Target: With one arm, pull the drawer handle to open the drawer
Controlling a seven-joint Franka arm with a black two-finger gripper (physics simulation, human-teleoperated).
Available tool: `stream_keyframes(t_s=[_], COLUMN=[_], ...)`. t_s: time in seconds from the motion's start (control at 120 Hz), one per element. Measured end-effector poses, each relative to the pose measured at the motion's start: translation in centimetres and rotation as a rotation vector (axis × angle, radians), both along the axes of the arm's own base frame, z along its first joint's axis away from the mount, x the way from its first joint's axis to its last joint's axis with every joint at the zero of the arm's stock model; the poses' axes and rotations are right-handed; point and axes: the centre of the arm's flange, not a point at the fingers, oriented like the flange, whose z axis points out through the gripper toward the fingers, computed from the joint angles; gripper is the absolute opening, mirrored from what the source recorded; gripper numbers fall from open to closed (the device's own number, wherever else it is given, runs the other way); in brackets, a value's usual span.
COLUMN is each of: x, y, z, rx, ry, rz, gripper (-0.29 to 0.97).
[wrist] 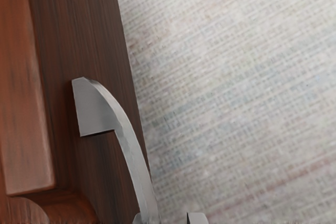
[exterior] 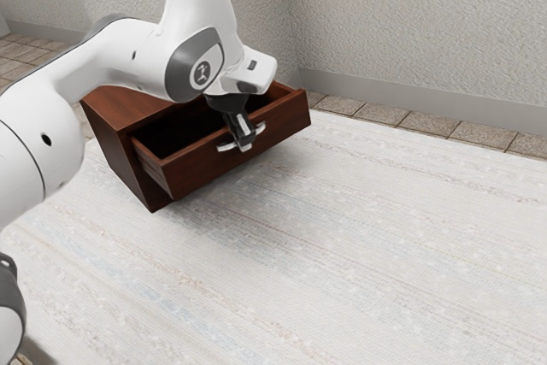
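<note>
While pale rug [exterior: 359, 245] spreads wide ahead of drawer front, we've got gripper [exterior: 241, 137] right at silver handle [exterior: 224, 146]; can't tell if claw clamps it. Drawer [exterior: 205, 168] sticks well out of wooden cabinet [exterior: 111, 108], dark inside showing. Tiles [exterior: 427, 121], then wall [exterior: 410, 23] behind.

the drawer [exterior: 201, 164] is dark reddish-brown wood and stands pulled well out of its cabinet [exterior: 120, 108], its hollow inside open to view. its front panel faces the exterior view's right. on that panel sits a pale grey handle [wrist: 123, 135], a slim bar bowed out from the wood.
</note>
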Motion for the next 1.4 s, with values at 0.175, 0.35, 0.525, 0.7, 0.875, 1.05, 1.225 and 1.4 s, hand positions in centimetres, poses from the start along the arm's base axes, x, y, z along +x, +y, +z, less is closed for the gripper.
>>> stream_keyframes(t_s=[0.175,0.35,0.525,0.7,0.875,1.05,1.225,1.4], x=[-0.5,-0.8,-0.9,-1.1,-1.6,-4.0,-15.2,-21.5], y=[-1.3,-2.0,-2.9,-3.3,-3.6,-6.2,-4.0,-0.1], z=[0.1,0.3,0.3,0.5,0.9,7.0,22.7,23.9], rx=[-0.018,-0.034,-0.045,-0.052,-0.056,-0.069,-0.026,-0.021], ry=[0.004,0.002,0.002,-0.003,-0.008,-0.087,-0.208,-0.025], rz=[-0.017,-0.026,-0.038,-0.043,-0.046,-0.098,-0.075,0.017], gripper=[0.03,0.07,0.05,0.04,0.01,0.16,0.45,0.58])
